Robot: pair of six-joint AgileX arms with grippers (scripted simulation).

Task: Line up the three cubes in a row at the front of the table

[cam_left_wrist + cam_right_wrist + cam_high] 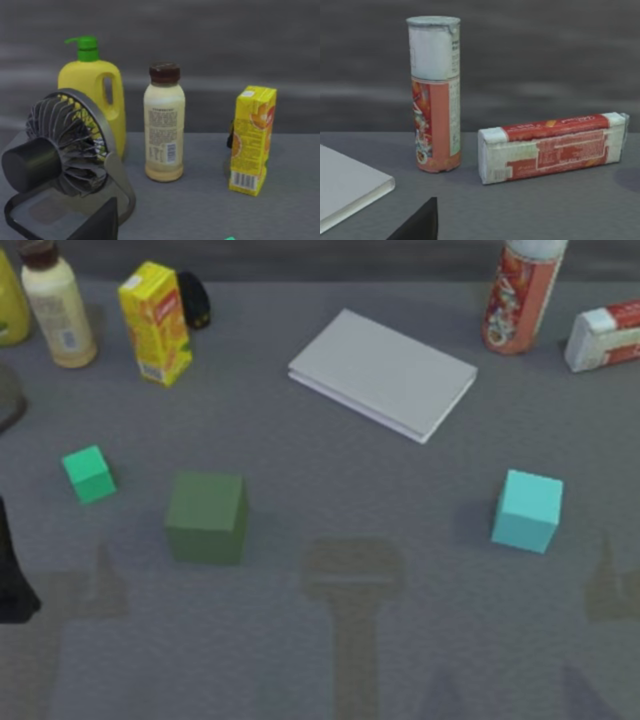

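Three cubes rest apart on the dark grey table [330, 490]. Toward the left stands the small bright green cube [89, 474], and a sliver of it shows in the left wrist view [230, 238]. The large olive-green cube [206, 517] stands just right of it. Far to the right stands the cyan cube [527, 510]. My left arm [14, 580] is parked at the left edge, clear of the cubes; one dark finger [102, 222] shows, nothing against it. My right arm is outside the top view; its finger [422, 222] shows over bare table, holding nothing.
Along the back stand a yellow pump jug [92, 100], a cream bottle [58, 310], a yellow juice carton [156, 323], a pale grey book [382, 373], a crisps tube [522, 290] and a red-white packet [605, 335]. A small fan [65, 150] sits at the left.
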